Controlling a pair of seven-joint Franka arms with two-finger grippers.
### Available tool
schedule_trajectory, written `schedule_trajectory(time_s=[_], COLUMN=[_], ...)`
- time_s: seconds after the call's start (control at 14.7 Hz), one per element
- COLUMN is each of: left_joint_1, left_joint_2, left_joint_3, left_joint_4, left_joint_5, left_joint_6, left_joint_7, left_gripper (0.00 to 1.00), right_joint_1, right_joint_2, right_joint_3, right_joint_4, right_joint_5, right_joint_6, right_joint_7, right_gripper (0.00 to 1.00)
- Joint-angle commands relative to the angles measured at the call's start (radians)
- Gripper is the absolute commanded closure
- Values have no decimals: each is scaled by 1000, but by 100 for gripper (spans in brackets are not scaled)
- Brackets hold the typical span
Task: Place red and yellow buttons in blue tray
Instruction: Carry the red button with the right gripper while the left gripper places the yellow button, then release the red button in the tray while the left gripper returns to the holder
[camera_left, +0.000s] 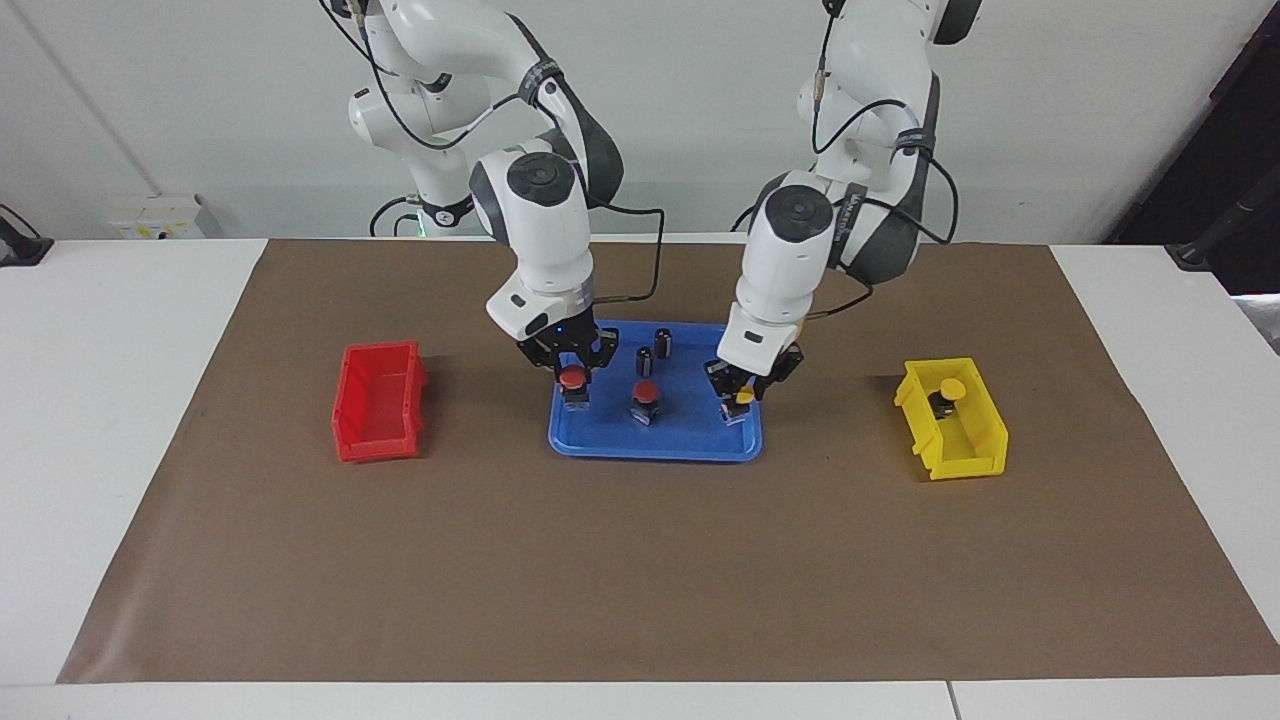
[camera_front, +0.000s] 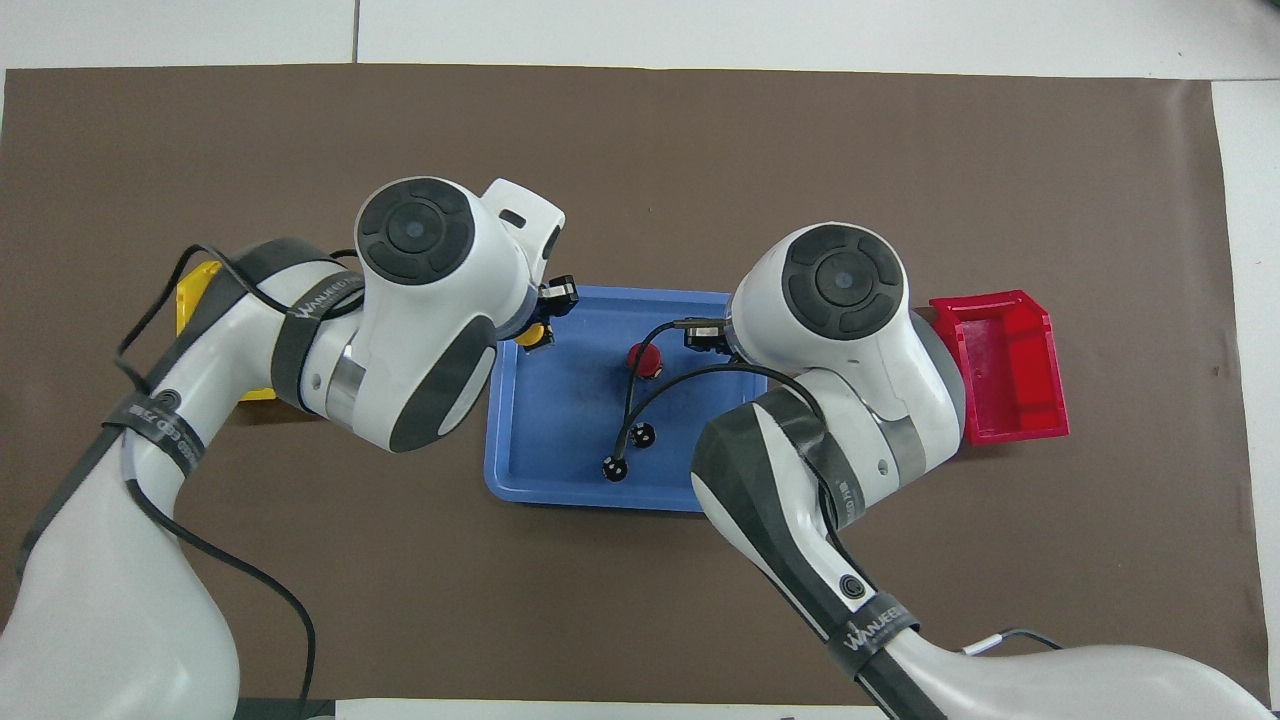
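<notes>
The blue tray (camera_left: 690, 432) lies mid-mat; it also shows in the overhead view (camera_front: 560, 440). One red button (camera_left: 645, 394) stands in it (camera_front: 645, 358). My right gripper (camera_left: 573, 378) is shut on a second red button (camera_left: 572, 377) and holds it low over the tray's end toward the right arm. My left gripper (camera_left: 741, 401) is shut on a yellow button (camera_left: 743, 398), low over the tray's other end; this button shows in the overhead view (camera_front: 532, 335). Another yellow button (camera_left: 951, 390) stands in the yellow bin (camera_left: 962, 450). I cannot tell whether the held buttons touch the tray.
Two capless black cylinders (camera_left: 662, 342) (camera_left: 643, 360) stand in the tray, nearer to the robots than the red button. The red bin (camera_left: 378, 405) holds nothing that I can see. Brown mat (camera_left: 640, 580) covers the table. Both forearms hang over the tray's ends.
</notes>
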Motion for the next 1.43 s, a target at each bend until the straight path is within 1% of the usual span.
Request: schedule_trajectory(time_s=[0.0, 0.07, 0.14, 0.2, 0.27, 0.41, 0.48, 0.54, 0.61, 0.68, 0.75, 0.82, 0.89, 0.95, 1.02, 1.09, 1.23, 1.29, 1.36], left_joint_1=[-62, -72, -77, -77, -79, -65, -51, -1, 71, 135, 203, 301, 381, 453, 514, 567, 605, 610, 610], left_joint_2=[24, 38, 43, 43, 40, 11, -24, -61, -109, -136, -158, -176, -178, -178, -189, -213, -218, -218, -218], left_joint_3=[20, 20, 20, 22, 25, 28, 31, 36, 37, 40, 45, 49, 51, 49, 49, 49, 49, 49, 49], left_joint_4=[-29, -30, -30, -27, -21, 17, 45, 63, 72, 79, 77, 71, 70, 56, 16, -51, -142, -177, -203], left_joint_5=[-33, -33, -33, -33, -32, -26, -22, -22, -21, -22, -18, -9, -7, -7, -6, -6, -6, -6, -6], left_joint_6=[57, 78, 74, 62, 38, -57, -122, -188, -257, -306, -332, -349, -345, -323, -279, -203, -86, -57, -34], left_joint_7=[-38, -44, -44, -44, -46, -34, -23, 20, 100, 198, 275, 395, 507, 605, 693, 769, 814, 828, 838], left_gripper=[99, 95, 79, 41, 28, 21, 18, 17, 17, 17, 17, 17, 18, 18, 20, 26, 33, 33, 33], right_joint_1=[6, 16, 18, 18, 18, 21, 21, 21, 21, 21, 21, 21, 11, 1, -25, -57, -129, -172, -210], right_joint_2=[-6, -11, -14, -19, -20, -6, -3, 1, 3, 6, 7, 4, -6, -23, -32, -39, -48, -64, -100], right_joint_3=[-3, -5, -5, -5, -5, -5, -5, -5, -5, -5, -5, -5, -8, -14, -15, -15, -17, -17, -17], right_joint_4=[-52, -61, -81, -104, -124, -140, -146, -147, -147, -141, -129, -112, -94, -51, 9, 88, 217, 260, 282], right_joint_5=[4, 4, 4, 4, 4, 2, 4, 4, 4, 4, 2, 2, 1, 1, 1, -1, 1, 1, 1], right_joint_6=[40, 40, 52, 82, 104, 132, 141, 148, 150, 143, 130, 120, 92, 42, -33, -124, -280, -337, -382], right_joint_7=[14, 14, 14, 12, 12, 14, 11, 11, 11, 12, 12, 14, 11, 6, 5, 3, -23, -28, -28], right_gripper=[70, 70, 70, 69, 68, 65, 63, 59, 54, 34, 21, 12, 0, 0, 0, 0, 0, 0, 0])
